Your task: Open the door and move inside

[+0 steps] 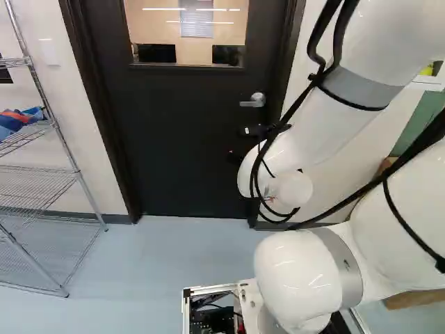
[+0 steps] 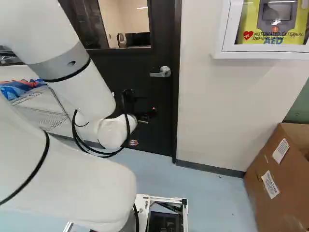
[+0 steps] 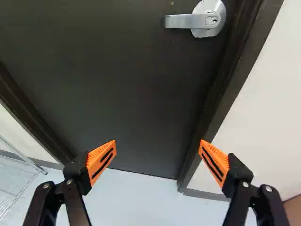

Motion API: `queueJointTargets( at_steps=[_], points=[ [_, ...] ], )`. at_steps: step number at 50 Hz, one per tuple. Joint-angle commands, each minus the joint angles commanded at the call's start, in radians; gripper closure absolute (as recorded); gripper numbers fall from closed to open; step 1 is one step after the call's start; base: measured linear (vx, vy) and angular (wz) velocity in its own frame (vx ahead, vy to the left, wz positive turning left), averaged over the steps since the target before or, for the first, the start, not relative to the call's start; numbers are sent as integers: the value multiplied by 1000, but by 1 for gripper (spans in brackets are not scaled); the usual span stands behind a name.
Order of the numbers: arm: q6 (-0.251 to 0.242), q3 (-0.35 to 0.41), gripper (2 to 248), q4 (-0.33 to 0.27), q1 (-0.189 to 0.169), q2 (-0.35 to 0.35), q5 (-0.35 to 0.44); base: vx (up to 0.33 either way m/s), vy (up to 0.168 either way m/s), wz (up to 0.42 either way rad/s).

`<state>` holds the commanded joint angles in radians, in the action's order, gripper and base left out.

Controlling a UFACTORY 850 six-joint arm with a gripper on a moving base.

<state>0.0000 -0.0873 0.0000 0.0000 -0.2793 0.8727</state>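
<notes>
Pincer (image 3: 157,143) gaping wide, holding nothing, facing shut door (image 3: 117,84); silver lever (image 3: 181,21) sitting above, to pincer's right, frame (image 3: 233,80) standing just beyond. Best be rising first, hooking lever without scraping frame, then pressing down.

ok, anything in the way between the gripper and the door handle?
Nothing visible. The wrist view shows the handle in plain sight ahead of the open gripper. The wire shelf and cardboard box stand off to either side of the door.
</notes>
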Motion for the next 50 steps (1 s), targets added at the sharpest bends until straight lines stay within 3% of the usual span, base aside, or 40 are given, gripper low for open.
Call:
queueJointTargets(
  at_steps=[32,50],
  points=[
    [0,-13,3,0,3,3,0,20,10,-3],
    [0,-72,3,0,3,21,0,0,0,0]
  ],
)
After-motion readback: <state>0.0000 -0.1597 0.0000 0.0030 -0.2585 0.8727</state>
